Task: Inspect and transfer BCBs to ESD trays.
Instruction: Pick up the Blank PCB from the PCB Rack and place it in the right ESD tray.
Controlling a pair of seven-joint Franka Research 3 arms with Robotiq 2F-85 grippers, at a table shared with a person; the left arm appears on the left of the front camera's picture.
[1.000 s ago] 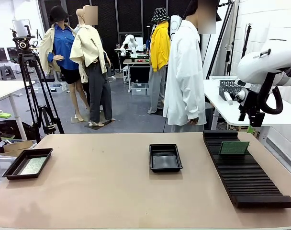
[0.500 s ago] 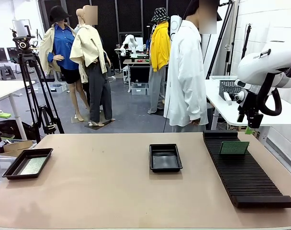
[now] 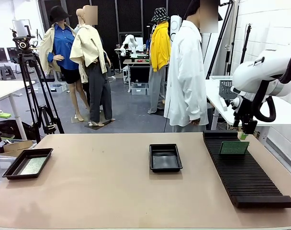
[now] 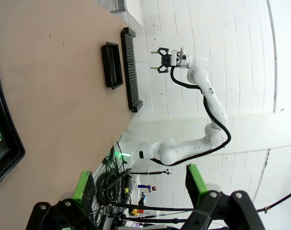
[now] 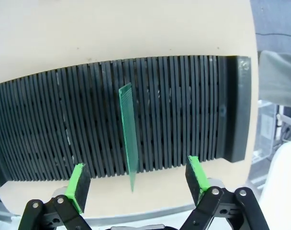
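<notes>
Now the right gripper (image 3: pixel 243 135) is hovering over the far end of the long black slotted rack (image 3: pixel 246 177). Its jaws are standing wide apart and are holding nothing. One BCB (image 3: pixel 233 147) is standing on its edge in a slot of the rack, and in the right wrist view this board (image 5: pixel 129 134) is lying between the two green pads (image 5: pixel 78 186), lower down and not touched.

The step in hand seems to be the reach for this board, before the inspection and the transfer. The next move is probably asking the gripper to go straight down, so that the pads are closing on the two flat faces, and then to lift the board straight up out of its slot without tilting.

The left gripper (image 4: pixel 139 182) is also waiting wide open and empty, near the left ESD tray (image 3: pixel 11 165), where something greenish is lying. The middle ESD tray (image 3: pixel 165 145) is looking empty.
</notes>
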